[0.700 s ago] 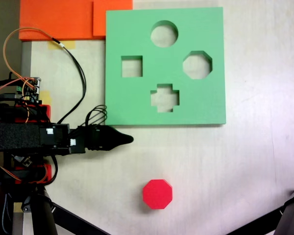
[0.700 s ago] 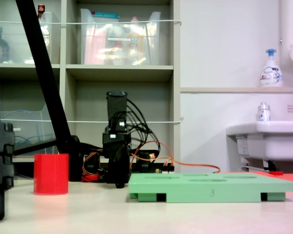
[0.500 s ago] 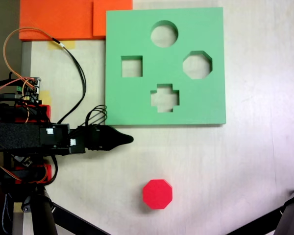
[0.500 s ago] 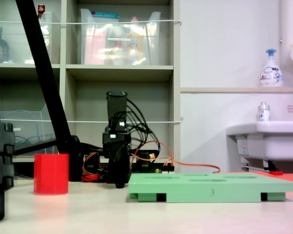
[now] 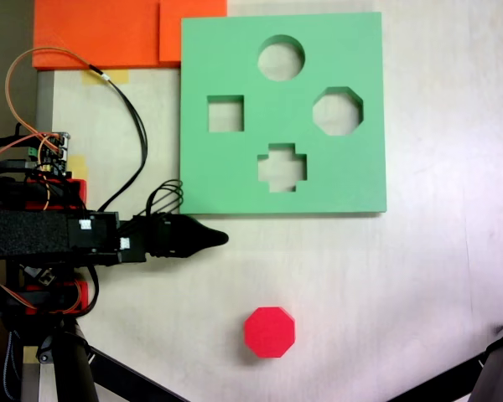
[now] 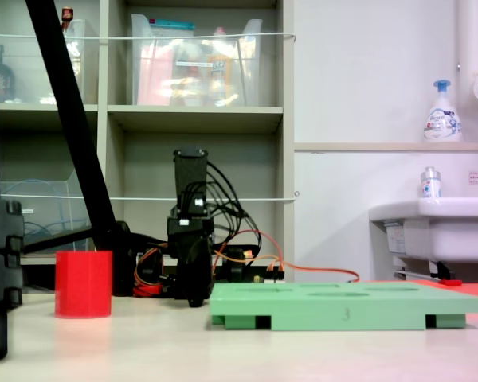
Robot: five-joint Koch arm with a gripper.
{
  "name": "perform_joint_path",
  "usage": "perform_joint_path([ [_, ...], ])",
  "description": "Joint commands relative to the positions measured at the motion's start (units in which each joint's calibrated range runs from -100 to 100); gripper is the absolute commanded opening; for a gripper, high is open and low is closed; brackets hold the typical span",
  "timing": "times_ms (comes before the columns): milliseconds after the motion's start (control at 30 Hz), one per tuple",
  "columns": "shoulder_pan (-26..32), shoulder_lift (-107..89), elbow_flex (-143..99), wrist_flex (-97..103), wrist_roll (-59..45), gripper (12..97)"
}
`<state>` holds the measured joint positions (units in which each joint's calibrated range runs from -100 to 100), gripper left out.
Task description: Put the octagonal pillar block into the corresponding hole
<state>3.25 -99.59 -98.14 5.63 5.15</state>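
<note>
The octagonal pillar block (image 5: 269,332), a bright red foam prism, stands upright on the pale table in both fixed views, low and near the middle from above and at the left (image 6: 84,284) from the side. The green foam board (image 5: 235,176) lies flat higher up, with its eight-sided hole (image 5: 338,110) on the right side, beside round, square and cross cutouts. My gripper (image 5: 222,239) rests low just below the board's lower left corner, its black jaws partly open with nothing in them. It is well apart from the block. The side view shows the gripper (image 6: 195,300) near the table, left of the board (image 6: 342,306).
Orange foam sheets (image 5: 109,33) lie at the top left. The arm's base and cables (image 5: 33,167) fill the left edge. Black tripod legs (image 5: 109,373) cross the bottom corners. A sink (image 6: 438,227) and shelves (image 6: 191,119) stand behind the table.
</note>
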Motion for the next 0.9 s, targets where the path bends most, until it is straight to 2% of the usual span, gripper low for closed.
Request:
perform_joint_path([
  [0,0.29,-0.41,-1.86,-3.94,0.2,49.1],
  [333,-0.88,-0.41,-1.86,-4.04,1.42,49.8],
  [400,-4.79,-0.41,-1.86,-3.46,5.23,50.7],
  [467,-5.23,-0.41,-1.86,-2.88,9.13,51.9],
  [567,-6.94,-0.41,-1.86,-1.44,21.54,51.9],
  [733,-8.89,-0.41,-1.86,0.58,27.84,47.4],
  [867,-10.06,-0.41,-1.86,-5.39,32.87,45.7],
])
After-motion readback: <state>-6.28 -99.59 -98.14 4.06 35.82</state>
